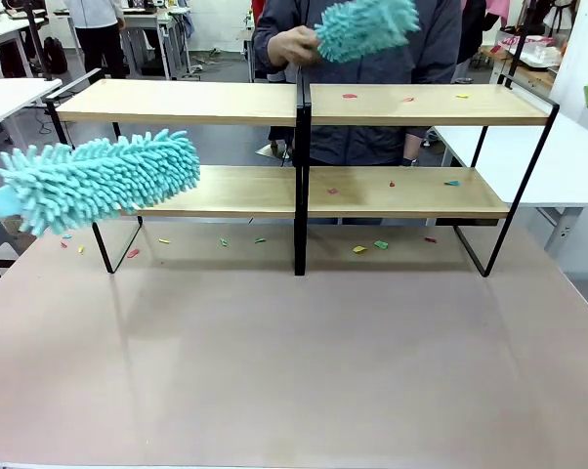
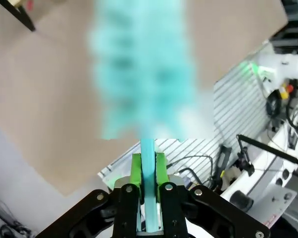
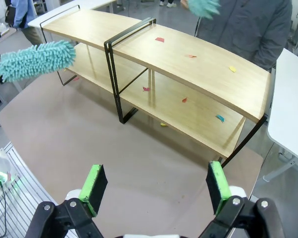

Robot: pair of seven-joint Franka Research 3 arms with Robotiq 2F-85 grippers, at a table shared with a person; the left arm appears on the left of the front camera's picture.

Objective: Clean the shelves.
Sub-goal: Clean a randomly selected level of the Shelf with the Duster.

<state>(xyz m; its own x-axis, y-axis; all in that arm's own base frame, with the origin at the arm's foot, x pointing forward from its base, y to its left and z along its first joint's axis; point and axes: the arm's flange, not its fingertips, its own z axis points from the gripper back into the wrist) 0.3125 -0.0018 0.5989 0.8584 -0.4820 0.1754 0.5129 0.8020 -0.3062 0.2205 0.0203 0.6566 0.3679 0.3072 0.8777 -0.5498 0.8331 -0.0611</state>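
The shelves (image 1: pixel 304 103) stand across the far half of the table, two joined two-tier racks of light wood on black frames, also seen from the right wrist as the shelves (image 3: pixel 188 64). Small coloured scraps (image 1: pixel 350 96) lie on the right rack's boards and on the table under them. My left gripper (image 2: pixel 148 166) is shut on the handle of a turquoise fluffy duster (image 1: pixel 99 181), whose head hovers in front of the left rack's lower board. My right gripper (image 3: pixel 154 186) stands open above the table. A person's hand (image 1: pixel 292 44) holds a second duster (image 1: pixel 367 26) above the top board.
The brown table top (image 1: pixel 294 352) stretches in front of the racks. White tables (image 1: pixel 558 156) stand to the right and left. The person (image 1: pixel 372 59) stands behind the middle of the racks. Cables and gear (image 2: pixel 268 148) lie off the table's edge in the left wrist view.
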